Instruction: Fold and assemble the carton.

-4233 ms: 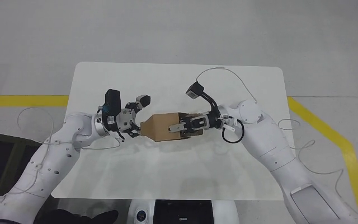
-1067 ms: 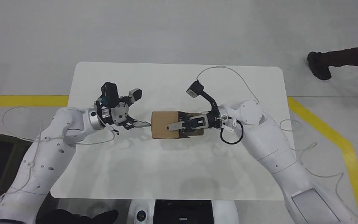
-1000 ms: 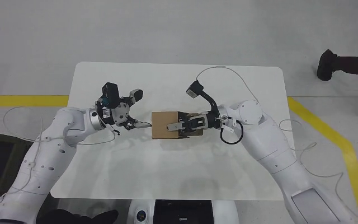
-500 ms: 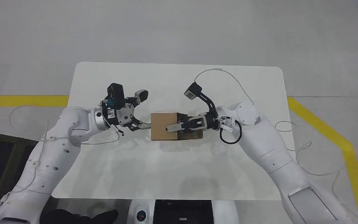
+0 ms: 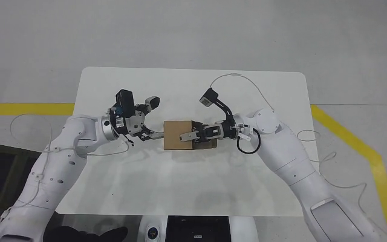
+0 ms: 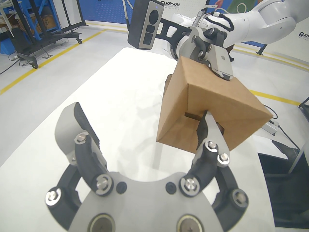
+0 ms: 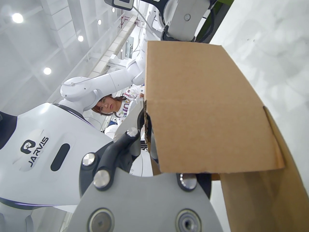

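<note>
One carton point(image 5: 177, 134) end is being closed: right claw point(image 5: 193, 137) grips a wall; left claw point(image 6: 142, 112), spread, prods the end slot point(image 6: 192, 116). Next, probably, a firm inward push.

Both arms are pointing inward at each other, elbows bent. The left tool point(image 5: 153, 120) is gaping wide, one fingertip touching the carton point(image 5: 177, 130); the right tool point(image 5: 190, 137) is pinching its top wall at the other end.
</note>
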### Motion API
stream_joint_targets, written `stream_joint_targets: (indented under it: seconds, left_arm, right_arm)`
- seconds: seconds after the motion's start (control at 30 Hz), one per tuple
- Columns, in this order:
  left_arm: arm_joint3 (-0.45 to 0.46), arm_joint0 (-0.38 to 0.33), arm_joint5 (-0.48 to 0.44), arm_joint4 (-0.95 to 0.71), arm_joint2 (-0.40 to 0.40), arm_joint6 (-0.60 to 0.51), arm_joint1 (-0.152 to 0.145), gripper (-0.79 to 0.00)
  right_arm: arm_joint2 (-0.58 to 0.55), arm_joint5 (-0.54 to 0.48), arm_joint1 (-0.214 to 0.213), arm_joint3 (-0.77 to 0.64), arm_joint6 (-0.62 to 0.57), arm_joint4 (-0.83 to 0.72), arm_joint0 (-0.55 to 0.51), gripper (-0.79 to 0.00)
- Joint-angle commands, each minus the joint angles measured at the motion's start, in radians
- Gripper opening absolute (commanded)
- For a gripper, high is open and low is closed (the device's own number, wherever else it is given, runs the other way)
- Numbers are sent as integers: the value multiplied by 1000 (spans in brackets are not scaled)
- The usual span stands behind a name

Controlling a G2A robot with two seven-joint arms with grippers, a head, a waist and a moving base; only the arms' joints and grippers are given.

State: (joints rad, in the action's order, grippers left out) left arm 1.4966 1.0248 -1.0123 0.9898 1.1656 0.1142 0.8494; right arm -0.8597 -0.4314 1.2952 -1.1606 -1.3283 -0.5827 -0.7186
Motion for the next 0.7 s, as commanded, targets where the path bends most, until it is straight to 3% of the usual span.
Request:
stream_joint_targets:
  seconds: [0.0,0.23,0.67]
  left_arm:
    - [-14,5,2,8,23,3,-4,0]
    - [-14,49,0,64,78,0,-18,0]
    - [-7,124,0,318,17,85,-52,0]
  right_arm:
    - [-1,3,0,13,7,16,1,-785]
    - [10,13,3,57,34,74,12,-785]
    - [89,42,43,211,101,148,66,-785]
